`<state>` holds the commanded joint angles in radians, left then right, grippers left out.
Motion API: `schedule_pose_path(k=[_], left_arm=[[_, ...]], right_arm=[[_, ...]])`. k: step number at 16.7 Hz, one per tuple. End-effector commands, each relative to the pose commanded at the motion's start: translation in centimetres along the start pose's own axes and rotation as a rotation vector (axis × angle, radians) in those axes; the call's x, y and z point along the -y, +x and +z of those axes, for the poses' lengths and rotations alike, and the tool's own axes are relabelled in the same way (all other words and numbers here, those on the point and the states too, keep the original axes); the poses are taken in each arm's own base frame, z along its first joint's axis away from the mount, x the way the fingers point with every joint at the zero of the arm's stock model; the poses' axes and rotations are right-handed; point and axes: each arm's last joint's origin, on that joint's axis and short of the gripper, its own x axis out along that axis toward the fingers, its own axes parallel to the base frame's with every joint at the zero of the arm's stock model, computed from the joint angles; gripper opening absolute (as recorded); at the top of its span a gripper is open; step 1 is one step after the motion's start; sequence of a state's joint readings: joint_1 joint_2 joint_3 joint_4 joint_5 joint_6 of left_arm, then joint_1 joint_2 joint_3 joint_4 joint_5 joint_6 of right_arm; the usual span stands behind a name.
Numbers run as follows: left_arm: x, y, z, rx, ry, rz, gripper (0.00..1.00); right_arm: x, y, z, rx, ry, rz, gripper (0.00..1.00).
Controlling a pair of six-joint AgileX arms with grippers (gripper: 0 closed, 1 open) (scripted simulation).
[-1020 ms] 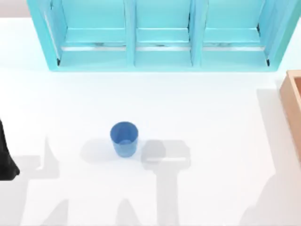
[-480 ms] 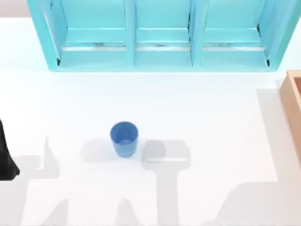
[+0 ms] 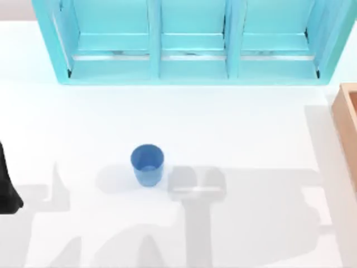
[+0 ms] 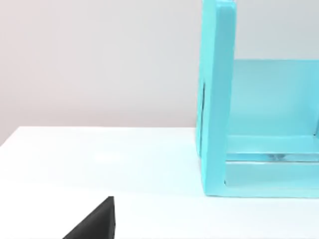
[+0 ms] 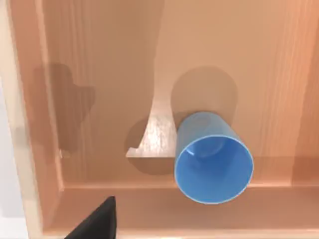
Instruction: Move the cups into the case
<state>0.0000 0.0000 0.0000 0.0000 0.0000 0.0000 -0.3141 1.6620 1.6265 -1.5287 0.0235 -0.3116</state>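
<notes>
1. One small blue cup (image 3: 148, 163) was seen standing upright on the white worktop (image 3: 245, 128), left of centre and well apart from everything else; a second like cup (image 5: 213, 157) was seen upright inside the wooden case (image 5: 99, 59), close to one of its walls.
2. The cups were judged light, stiff and smooth-sided (so likely slippery), with a slight taper to the base; a hold across the wall a little below the rim, or one finger inside and one outside the lip, was judged best, with modest squeeze.
3. The case's edge (image 3: 347, 123) was seen at the worktop's right side, and the turquoise cabinet (image 3: 192, 56) stood along the far side, taking no part.
4. A dark part of the left arm (image 3: 6, 187) was seen at the worktop's left edge, apparently parked. How far either claw was open could not be told, but nothing was held.
</notes>
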Motion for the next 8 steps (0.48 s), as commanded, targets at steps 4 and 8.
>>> schedule_pose_path(k=[4,8], left_arm=[[0.0,0.0,0.0,0.0,0.0,0.0,1.0],[0.0,0.0,0.0,0.0,0.0,0.0,1.0]], right_arm=[[-10.7,0.6,7.3,0.033,-0.016,-0.062,1.0],[-28.3,2.5,8.6,0.13,-0.037,-0.084,1.0]])
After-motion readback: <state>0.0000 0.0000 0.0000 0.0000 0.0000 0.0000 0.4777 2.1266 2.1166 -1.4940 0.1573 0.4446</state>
